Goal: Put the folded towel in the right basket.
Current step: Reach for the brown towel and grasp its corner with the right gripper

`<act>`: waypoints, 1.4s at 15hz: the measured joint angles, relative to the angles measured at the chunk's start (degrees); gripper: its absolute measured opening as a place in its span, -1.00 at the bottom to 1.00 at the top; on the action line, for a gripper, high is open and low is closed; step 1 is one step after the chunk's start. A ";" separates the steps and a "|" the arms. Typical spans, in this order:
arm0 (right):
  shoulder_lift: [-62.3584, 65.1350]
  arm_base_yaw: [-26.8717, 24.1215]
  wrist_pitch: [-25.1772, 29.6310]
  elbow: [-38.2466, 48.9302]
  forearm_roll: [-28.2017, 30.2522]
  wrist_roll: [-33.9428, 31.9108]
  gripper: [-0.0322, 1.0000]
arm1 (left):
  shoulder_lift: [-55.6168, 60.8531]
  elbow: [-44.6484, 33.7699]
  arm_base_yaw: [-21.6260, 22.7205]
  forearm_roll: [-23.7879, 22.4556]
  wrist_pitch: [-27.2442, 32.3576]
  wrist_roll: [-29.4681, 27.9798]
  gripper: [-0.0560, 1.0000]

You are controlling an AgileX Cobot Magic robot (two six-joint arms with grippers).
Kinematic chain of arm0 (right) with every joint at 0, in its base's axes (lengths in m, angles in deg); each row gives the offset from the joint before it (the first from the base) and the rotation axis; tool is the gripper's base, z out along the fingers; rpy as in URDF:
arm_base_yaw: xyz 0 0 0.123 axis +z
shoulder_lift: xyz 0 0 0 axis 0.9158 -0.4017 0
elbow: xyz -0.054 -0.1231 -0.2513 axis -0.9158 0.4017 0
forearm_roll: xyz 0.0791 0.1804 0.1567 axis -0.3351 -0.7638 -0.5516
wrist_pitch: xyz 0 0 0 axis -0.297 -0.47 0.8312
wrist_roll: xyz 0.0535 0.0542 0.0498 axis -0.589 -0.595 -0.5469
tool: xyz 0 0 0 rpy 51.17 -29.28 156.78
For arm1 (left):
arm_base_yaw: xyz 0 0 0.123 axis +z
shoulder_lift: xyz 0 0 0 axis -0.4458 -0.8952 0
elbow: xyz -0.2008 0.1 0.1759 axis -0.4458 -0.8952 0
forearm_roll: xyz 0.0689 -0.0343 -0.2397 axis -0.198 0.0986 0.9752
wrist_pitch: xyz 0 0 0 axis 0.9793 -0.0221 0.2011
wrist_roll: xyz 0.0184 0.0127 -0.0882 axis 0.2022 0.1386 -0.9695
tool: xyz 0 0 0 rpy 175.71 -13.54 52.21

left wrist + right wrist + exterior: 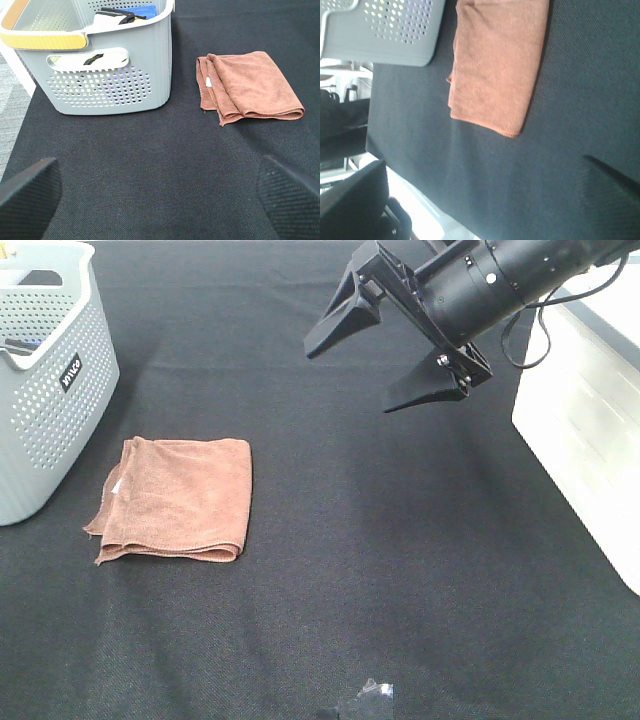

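The folded towel [178,498] is rust-brown with a small white tag and lies flat on the black table at the left. It also shows in the left wrist view [247,86] and the right wrist view [495,60]. The right basket [590,400], white with plain walls, stands at the right edge. My right gripper [365,370] is open and empty, held above the table to the right of the towel. My left gripper [160,192] is open and empty, with only its two fingertips [27,192] showing, some way short of the towel; it is out of the exterior high view.
A light-grey perforated basket [45,380] with a black label stands at the far left, close to the towel, with items inside [120,15]. A small shiny scrap [372,692] lies near the front edge. The table's edge shows in the right wrist view [415,185].
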 joint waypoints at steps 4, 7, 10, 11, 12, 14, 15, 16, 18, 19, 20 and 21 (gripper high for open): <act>-2.92 0.74 -4.64 -0.69 -1.15 -0.06 0.93 | 0.00 0.00 0.00 0.00 0.00 0.00 0.98; -10.26 4.58 -6.25 -5.39 -1.43 -0.23 0.91 | 0.00 0.00 0.00 0.00 0.00 0.00 0.98; -20.74 7.28 -6.59 -12.78 -1.49 -0.69 0.91 | 0.00 0.00 0.00 0.00 0.00 0.00 0.98; -24.64 7.33 -6.82 -14.90 -1.43 -0.86 0.91 | 0.00 0.00 0.00 0.00 0.00 0.00 0.98; -24.64 7.33 -6.82 -14.90 -1.43 -0.86 0.91 | 0.00 0.00 0.00 0.00 0.00 0.00 0.98; -28.36 7.33 -6.88 -17.30 -1.38 -1.95 0.91 | 0.00 0.00 0.00 0.00 0.00 0.00 0.98; -30.19 7.45 -6.93 -18.62 -1.38 -2.23 0.91 | 0.00 0.00 0.00 0.00 0.00 0.00 0.98; -32.37 7.79 -7.10 -20.34 -0.17 -3.44 0.91 | 0.00 0.00 0.00 0.00 0.00 0.00 0.98; -34.03 8.31 -7.16 -22.63 1.83 -6.25 0.91 | 0.00 0.00 0.00 0.00 0.00 0.00 0.98; -34.61 8.48 -7.10 -23.26 2.18 -7.22 0.91 | 0.00 0.00 0.00 0.00 0.00 0.00 0.98; -34.72 8.54 -7.10 -23.55 2.29 -8.02 0.91 | 0.00 0.00 0.00 0.00 0.00 0.00 0.98; -34.72 8.54 -7.10 -23.55 2.35 -8.31 0.91 | 0.00 0.00 0.00 0.00 0.00 0.00 0.98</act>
